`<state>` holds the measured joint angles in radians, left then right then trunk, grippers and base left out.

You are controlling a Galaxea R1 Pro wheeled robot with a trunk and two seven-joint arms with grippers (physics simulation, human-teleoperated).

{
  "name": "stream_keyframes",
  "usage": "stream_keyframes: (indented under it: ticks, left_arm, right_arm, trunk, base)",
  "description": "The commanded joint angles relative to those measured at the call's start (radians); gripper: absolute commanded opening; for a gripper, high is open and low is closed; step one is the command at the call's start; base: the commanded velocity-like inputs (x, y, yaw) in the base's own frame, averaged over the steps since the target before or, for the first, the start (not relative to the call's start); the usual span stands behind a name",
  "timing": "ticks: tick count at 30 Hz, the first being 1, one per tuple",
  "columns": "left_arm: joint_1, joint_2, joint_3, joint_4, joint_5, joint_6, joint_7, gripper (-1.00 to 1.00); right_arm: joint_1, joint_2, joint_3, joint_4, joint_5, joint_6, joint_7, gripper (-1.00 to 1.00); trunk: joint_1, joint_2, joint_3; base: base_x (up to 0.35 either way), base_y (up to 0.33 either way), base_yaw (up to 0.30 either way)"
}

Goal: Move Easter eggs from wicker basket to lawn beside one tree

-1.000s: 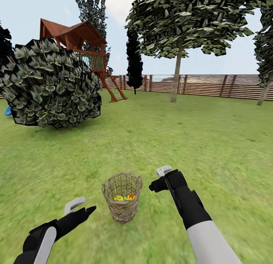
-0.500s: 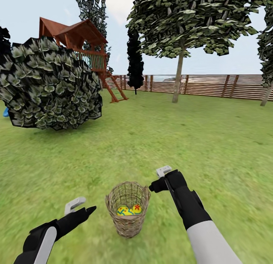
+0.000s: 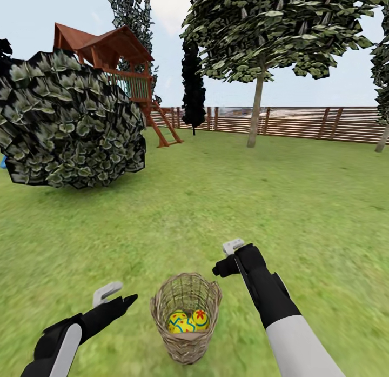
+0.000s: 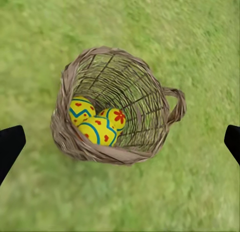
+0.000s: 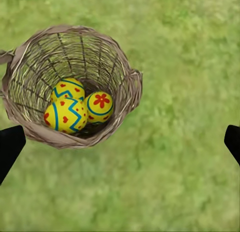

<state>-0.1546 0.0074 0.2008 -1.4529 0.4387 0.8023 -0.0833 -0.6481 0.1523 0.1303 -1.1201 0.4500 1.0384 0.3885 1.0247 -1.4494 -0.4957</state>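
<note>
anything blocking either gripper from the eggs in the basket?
Only the wicker basket itself: the three Easter eggs lie at its bottom, ringed by the woven wall, so access is through the open top. Left gripper and right gripper flank it over bare lawn, both open, nothing else between.

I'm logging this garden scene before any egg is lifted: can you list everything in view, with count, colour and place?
Easter eggs: three, yellow with blue zigzags and red marks, inside the basket.
Wicker basket: one, brown, upright on the lawn between the grippers.
Lawn: green, all around.
Tree: one pale-trunked, leafy, by the fence.
Dark cypress: one, near-black, at the fence.
Bush: one, dark green, far left.
Playset: one, red-brown wood, behind the bush.
Fence: brown slats, along the back.
Left gripper: black and white, open.
Right gripper: black and white, open.
</note>
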Motion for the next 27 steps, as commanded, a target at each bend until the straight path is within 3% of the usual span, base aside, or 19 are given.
stream_keyframes:
  ticks: [1,6,12,20,27]
  left_arm:
    - [-0.001,-0.001,0.001,0.0,-0.004,0.004,-0.007,1.0]
    - [0.005,-0.014,0.0,0.052,-0.006,-0.006,-0.007,1.0]
    - [0.007,-0.025,-0.015,0.145,-0.009,-0.067,-0.009,1.0]
    - [0.007,-0.029,-0.032,0.164,-0.011,-0.086,-0.008,1.0]
    - [0.007,-0.029,-0.033,0.166,-0.012,-0.087,-0.007,1.0]
  right_arm:
    - [-0.001,0.0,0.0,0.003,0.011,0.003,0.009,1.0]
    - [-0.001,0.0,-0.001,0.033,0.011,0.003,0.009,1.0]
    - [-0.001,0.0,-0.002,0.066,0.012,0.003,0.009,1.0]
    - [-0.001,0.0,-0.002,0.138,0.012,0.0,0.008,1.0]
    - [-0.001,0.0,-0.004,0.168,0.012,-0.001,0.006,1.0]
  trunk:
    - [0.0,-0.001,-0.001]
    - [0.0,-0.001,-0.001]
    - [0.0,-0.001,-0.001]
    - [0.0,-0.001,-0.001]
    - [0.0,-0.001,-0.001]
  base:
    - [0.133,-0.008,0.0]
    - [0.058,-0.004,0.0]
    - [0.01,-0.001,0.0]
    - [0.03,0.0,0.0]
    - [0.272,0.0,0.0]
